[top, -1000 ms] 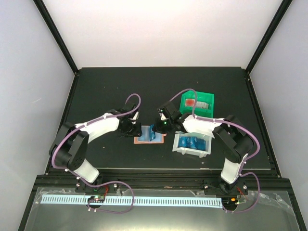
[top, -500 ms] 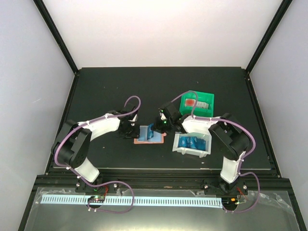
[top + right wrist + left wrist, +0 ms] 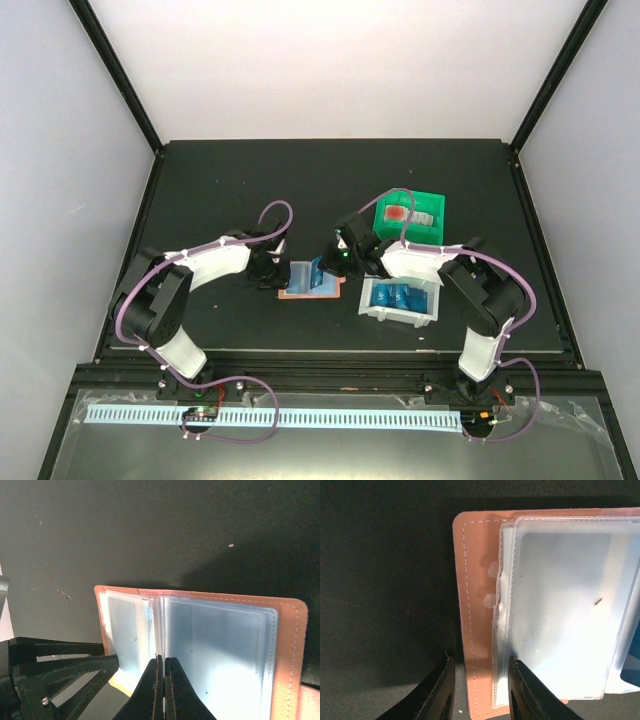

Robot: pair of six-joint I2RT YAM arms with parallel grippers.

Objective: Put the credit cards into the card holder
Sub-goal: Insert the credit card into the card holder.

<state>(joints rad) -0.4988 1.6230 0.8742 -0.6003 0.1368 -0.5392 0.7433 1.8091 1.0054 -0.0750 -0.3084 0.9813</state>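
Note:
The salmon-pink card holder (image 3: pixel 298 290) lies open on the black table, its clear pockets showing. My left gripper (image 3: pixel 275 272) is at its left edge. In the left wrist view the jaws (image 3: pixel 480 660) stand open astride that edge of the card holder (image 3: pixel 475 580): one finger (image 3: pixel 437 690) is over the table, the other (image 3: pixel 525 690) over a pocket. My right gripper (image 3: pixel 330 265) is above the holder's middle. It (image 3: pixel 162 662) is shut on a blue credit card standing edge-on at the fold of the card holder (image 3: pixel 287 645). Blue credit cards (image 3: pixel 398 294) lie in the white bin.
The white bin (image 3: pixel 400 318) sits just right of the card holder. A green bin (image 3: pixel 425 200) behind it holds a reddish item. A dark blue corner (image 3: pixel 632 665) shows above the pockets. The right arm reaches over both bins.
My left gripper's jaws have narrowed around the card holder's left edge. The right gripper stays shut over the holder's middle; both arms have barely shifted.

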